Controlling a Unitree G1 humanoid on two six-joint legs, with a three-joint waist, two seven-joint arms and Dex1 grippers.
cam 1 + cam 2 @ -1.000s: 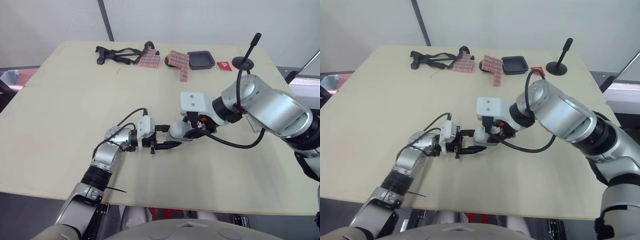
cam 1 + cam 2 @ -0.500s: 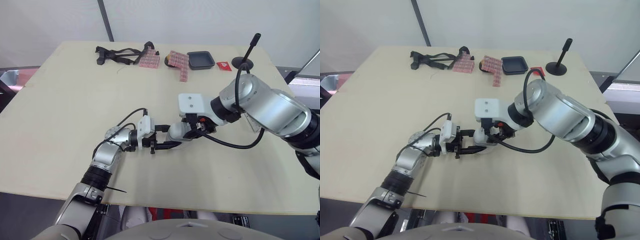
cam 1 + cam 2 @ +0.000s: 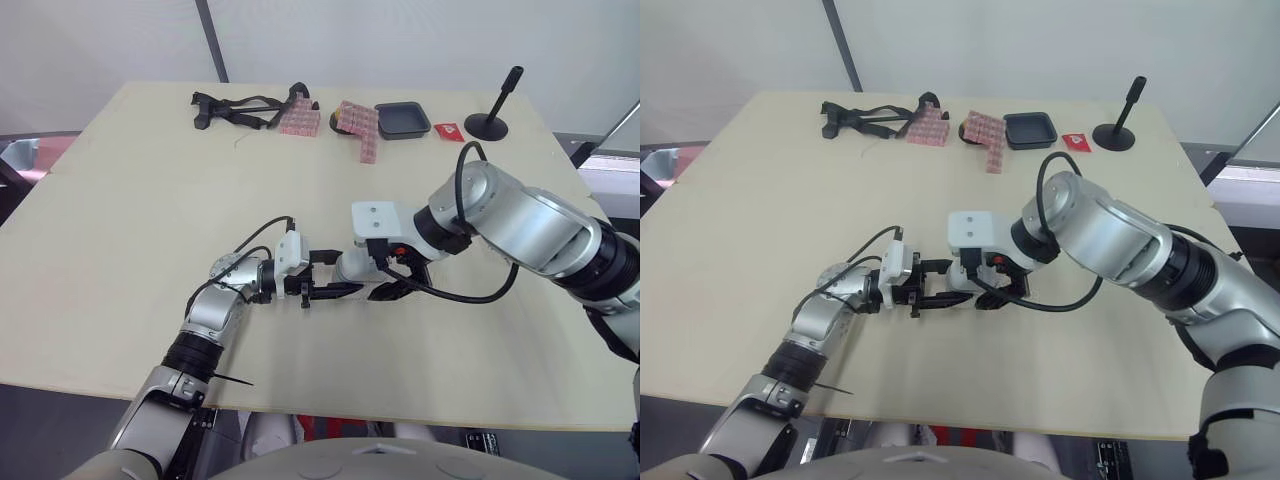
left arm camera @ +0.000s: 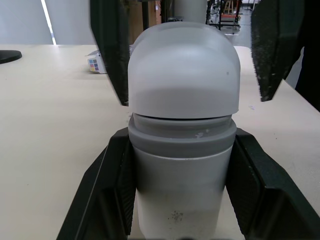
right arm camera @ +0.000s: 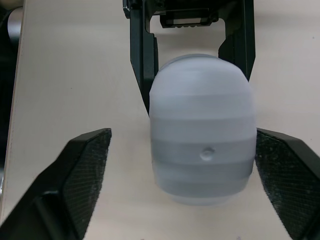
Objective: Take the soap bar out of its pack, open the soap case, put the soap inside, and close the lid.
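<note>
The left tool is clamped on the grey base of the soap case, held upright over the counter. The frosted lid is seated, and the contents cannot be made out. The right tool is spread wide around the lid, touching nothing.

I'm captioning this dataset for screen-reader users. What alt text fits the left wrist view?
A rounded soap case, frosted lid on grey base, is clamped at its base by the left gripper. The right gripper's open fingers flank the lid without touching it, over a beige table.
</note>
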